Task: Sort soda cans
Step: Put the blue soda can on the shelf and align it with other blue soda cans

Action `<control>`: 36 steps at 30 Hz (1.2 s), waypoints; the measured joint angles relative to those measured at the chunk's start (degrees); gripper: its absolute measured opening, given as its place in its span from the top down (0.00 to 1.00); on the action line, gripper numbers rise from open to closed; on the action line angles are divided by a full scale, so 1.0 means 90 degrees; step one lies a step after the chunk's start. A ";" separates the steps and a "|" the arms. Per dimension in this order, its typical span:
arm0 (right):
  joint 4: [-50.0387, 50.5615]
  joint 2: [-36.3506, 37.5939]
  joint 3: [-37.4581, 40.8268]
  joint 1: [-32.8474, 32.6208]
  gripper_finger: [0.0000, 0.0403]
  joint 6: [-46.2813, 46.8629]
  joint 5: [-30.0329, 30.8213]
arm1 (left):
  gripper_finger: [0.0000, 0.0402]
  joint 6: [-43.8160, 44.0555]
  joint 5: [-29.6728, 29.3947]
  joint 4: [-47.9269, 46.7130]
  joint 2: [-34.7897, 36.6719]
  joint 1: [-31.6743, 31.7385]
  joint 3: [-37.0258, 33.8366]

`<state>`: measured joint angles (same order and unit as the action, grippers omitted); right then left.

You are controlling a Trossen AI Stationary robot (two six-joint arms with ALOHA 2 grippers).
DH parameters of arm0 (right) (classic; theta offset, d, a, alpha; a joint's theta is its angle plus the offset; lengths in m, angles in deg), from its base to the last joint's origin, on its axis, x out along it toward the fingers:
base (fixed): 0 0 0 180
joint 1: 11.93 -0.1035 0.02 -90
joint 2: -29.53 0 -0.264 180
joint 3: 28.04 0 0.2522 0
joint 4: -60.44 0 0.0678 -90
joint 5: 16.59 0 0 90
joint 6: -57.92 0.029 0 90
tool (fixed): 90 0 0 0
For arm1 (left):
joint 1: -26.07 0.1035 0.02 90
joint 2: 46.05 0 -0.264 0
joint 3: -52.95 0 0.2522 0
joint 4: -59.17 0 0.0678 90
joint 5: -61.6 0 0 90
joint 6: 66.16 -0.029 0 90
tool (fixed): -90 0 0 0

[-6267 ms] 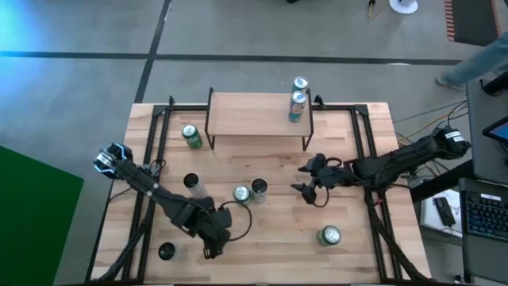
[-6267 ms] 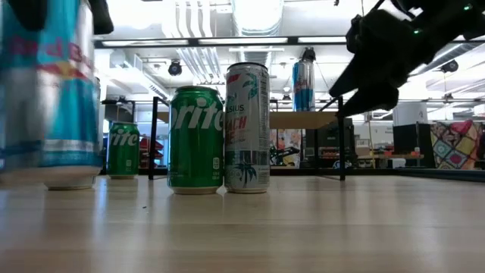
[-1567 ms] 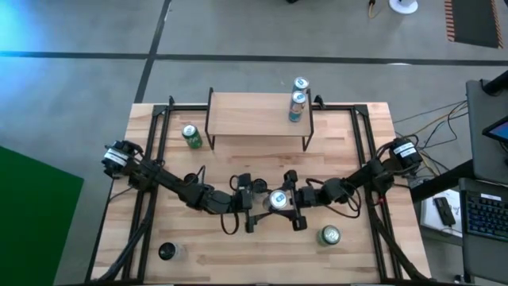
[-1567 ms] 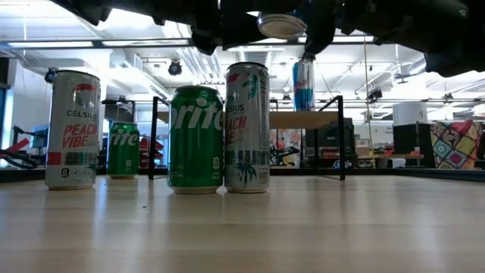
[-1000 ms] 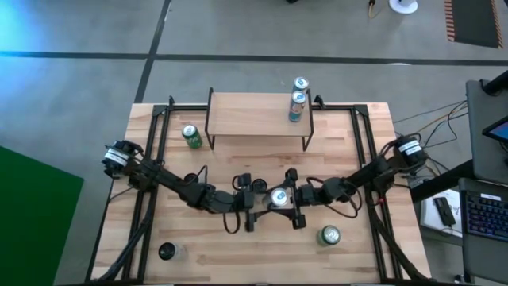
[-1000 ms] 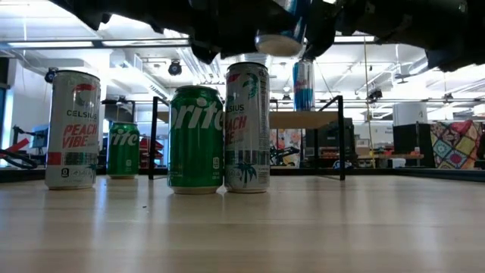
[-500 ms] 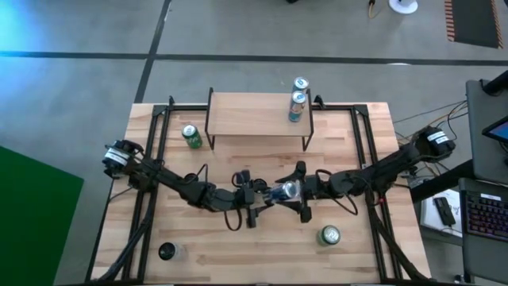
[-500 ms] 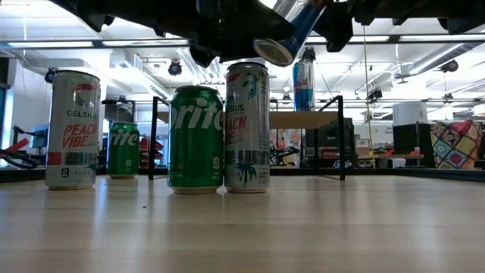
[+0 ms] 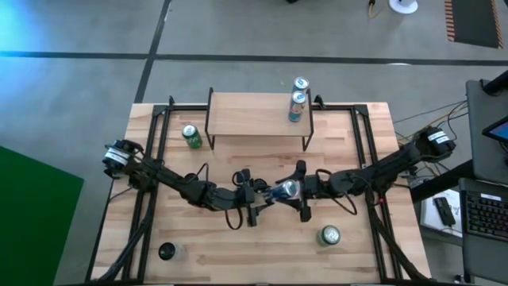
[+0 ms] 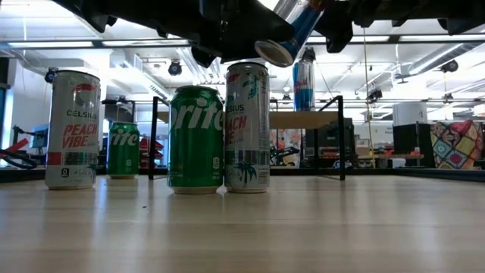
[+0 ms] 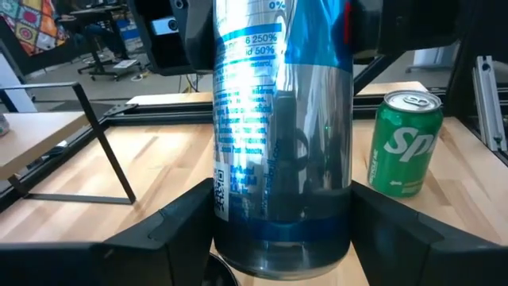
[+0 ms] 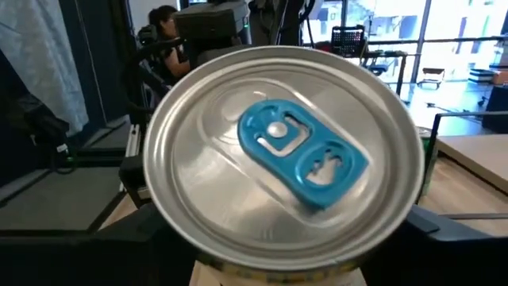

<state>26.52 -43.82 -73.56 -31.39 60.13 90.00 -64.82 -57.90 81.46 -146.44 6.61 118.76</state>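
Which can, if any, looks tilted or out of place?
The blue and silver can is tilted in the air above mid-table, held between the left gripper and right gripper. The cans on the table stand upright.

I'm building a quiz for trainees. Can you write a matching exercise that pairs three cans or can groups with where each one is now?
Things:
1. tilted blue can
2. black can
3. two blue cans

Places:
A. on the raised shelf
B. standing by the table corner at the high view's lower left
C. lifted in the air

Pairs: 1-C, 2-B, 3-A
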 joint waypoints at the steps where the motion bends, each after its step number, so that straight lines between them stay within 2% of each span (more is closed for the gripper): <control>1: -0.0017 0.0009 -0.0021 0.0000 0.33 -0.0023 -0.0020 | 0.41 0.0005 0.0001 -0.0041 -0.0002 0.0003 0.0000; 6: -0.0083 0.0035 -0.0187 0.0000 0.25 -0.0065 -0.0227 | 0.41 0.0022 0.0026 -0.0091 -0.0057 0.0022 -0.0007; 10: 0.0121 0.0030 -0.0296 0.0002 0.25 0.0027 -0.0208 | 0.41 0.0025 0.0026 -0.0090 -0.0091 0.0051 0.0064; 13: 0.0270 0.0030 -0.0338 0.0002 0.30 0.0064 -0.0144 | 0.41 -0.0013 0.0022 -0.0125 -0.0119 0.0058 0.0118; 19: 0.0436 0.0132 -0.0407 0.0002 0.46 0.0058 -0.0110 | 0.41 -0.0047 0.0016 -0.0113 -0.0120 0.0058 0.0211; 23: 0.0482 0.0226 -0.0407 0.0002 0.48 -0.0072 -0.0104 | 0.41 -0.0156 -0.0034 0.0117 -0.0123 0.0058 0.0228; 25: 0.0470 0.0340 -0.0407 0.0000 0.44 -0.0213 -0.0094 | 0.41 -0.0271 -0.0039 0.0369 -0.0123 0.0058 0.0206; 31: 0.0701 0.0913 -0.0282 -0.0002 0.22 -0.0489 0.0071 | 0.41 -0.0325 -0.0045 0.0960 -0.0106 0.0070 0.0212; 36: 0.0528 0.1279 0.0052 -0.0062 0.15 -0.0303 0.0119 | 0.41 -0.0620 -0.0020 0.1277 -0.0106 0.0070 0.0165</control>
<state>31.27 -32.30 -73.09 -31.95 57.40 91.07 -70.40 -58.08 92.95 -147.39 7.24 120.25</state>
